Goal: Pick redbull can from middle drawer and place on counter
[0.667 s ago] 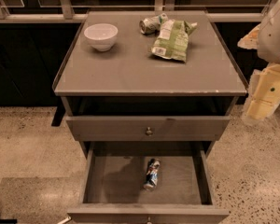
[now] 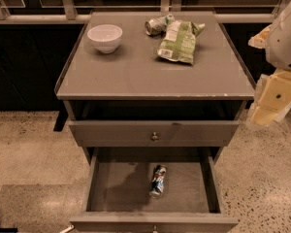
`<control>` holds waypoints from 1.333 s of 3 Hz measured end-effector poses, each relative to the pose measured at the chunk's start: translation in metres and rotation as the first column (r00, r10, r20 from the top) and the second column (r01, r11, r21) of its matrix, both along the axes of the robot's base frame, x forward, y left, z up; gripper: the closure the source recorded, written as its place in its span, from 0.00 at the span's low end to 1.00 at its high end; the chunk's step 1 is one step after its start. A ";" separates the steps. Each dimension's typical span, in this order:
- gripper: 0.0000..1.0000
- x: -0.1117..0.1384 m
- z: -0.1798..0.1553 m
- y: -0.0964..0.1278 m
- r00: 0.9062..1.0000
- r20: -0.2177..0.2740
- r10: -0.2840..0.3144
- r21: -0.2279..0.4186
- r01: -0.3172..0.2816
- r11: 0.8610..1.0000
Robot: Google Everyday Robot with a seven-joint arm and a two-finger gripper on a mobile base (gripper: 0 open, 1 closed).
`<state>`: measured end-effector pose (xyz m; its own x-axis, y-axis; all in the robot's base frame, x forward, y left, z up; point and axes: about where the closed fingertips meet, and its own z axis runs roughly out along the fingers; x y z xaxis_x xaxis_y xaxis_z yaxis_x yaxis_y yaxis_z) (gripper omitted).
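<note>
The redbull can [image 2: 157, 181] lies on its side on the flat bottom of the open middle drawer [image 2: 121, 188], near its centre, blue and silver with red marks. The counter [image 2: 136, 72] is the grey cabinet top above it. My gripper [image 2: 274, 100] is at the right edge of the camera view, a cream-coloured part hanging beside the cabinet's right side at about the height of the counter's front edge. It is well above and to the right of the can and holds nothing that I can see.
On the counter stand a white bowl [image 2: 105, 37] at back left, a dented greenish-silver can [image 2: 157, 25] at the back and a green snack bag [image 2: 178, 41] beside it. The top drawer [image 2: 154, 132] is slightly open. Speckled floor surrounds the cabinet.
</note>
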<state>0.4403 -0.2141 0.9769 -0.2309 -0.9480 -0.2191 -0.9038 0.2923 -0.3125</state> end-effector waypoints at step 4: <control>0.00 -0.021 -0.091 -0.009 0.951 0.238 -0.195 0.040 0.191 0.981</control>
